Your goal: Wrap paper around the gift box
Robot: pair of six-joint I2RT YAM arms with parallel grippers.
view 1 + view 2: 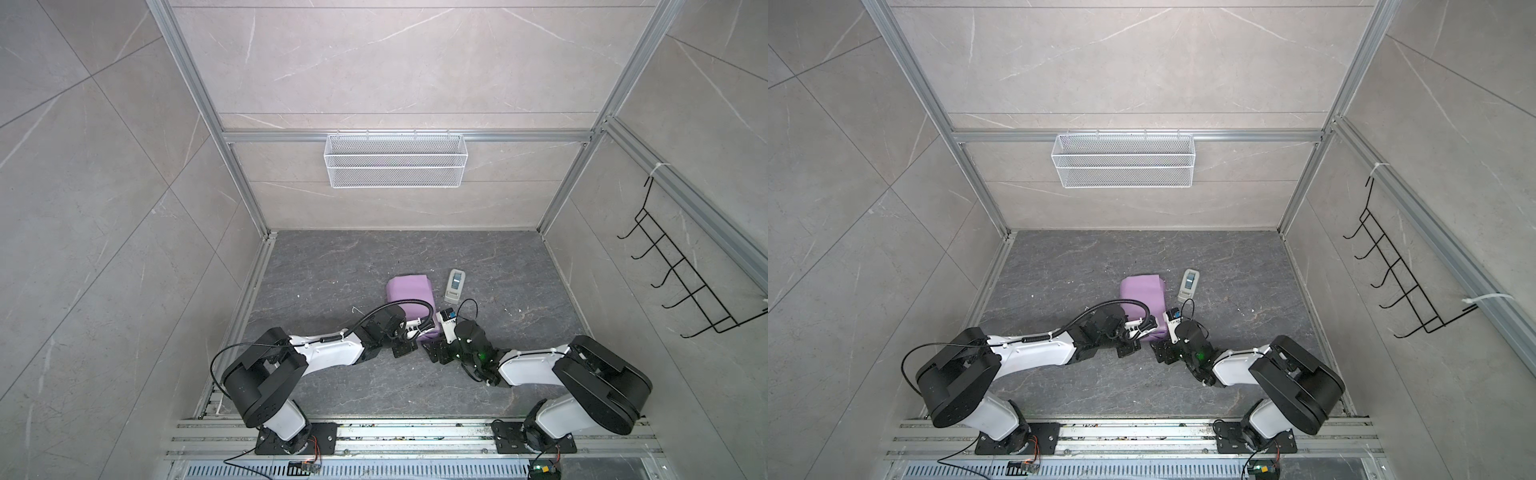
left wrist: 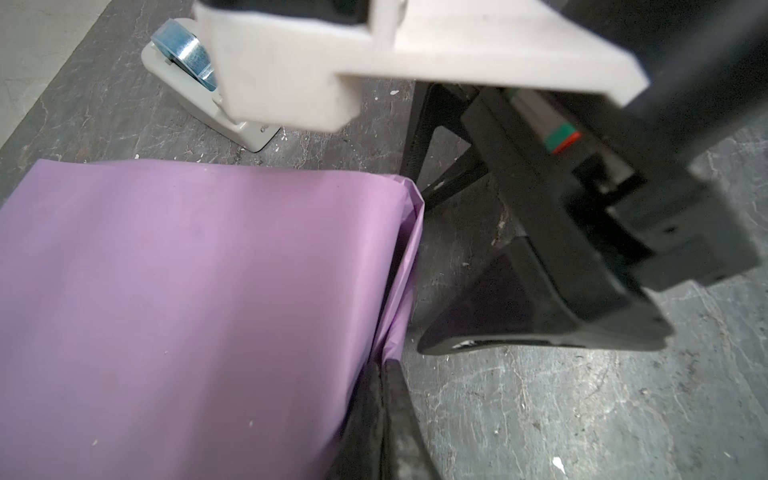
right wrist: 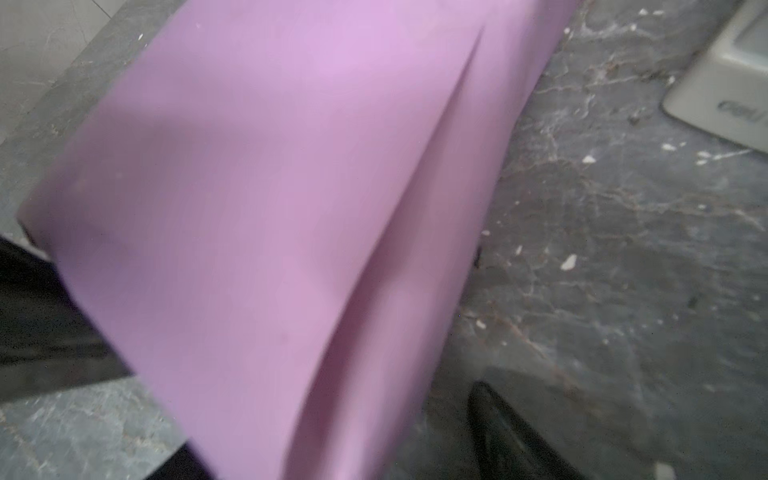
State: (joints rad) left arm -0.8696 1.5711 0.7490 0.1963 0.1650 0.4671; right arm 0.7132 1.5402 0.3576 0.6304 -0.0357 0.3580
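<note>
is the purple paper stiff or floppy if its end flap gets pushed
Likely floppy: the paper crumples into soft pleats at its end. Probably thin too, since the shut left gripper seems to pinch a flap flat.

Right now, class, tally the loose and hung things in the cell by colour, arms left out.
Purple: 1, paper
White: 2, tape dispenser, basket
Black: 1, hook rack
Total: 4

A grey-white tape dispenser [image 1: 454, 286] sat on the dark marbled worktop [image 1: 332, 266], around one o'clock from centre. A white wire basket [image 1: 395, 160] hung at twelve o'clock and a black hook rack [image 1: 685, 282] at three.
</note>
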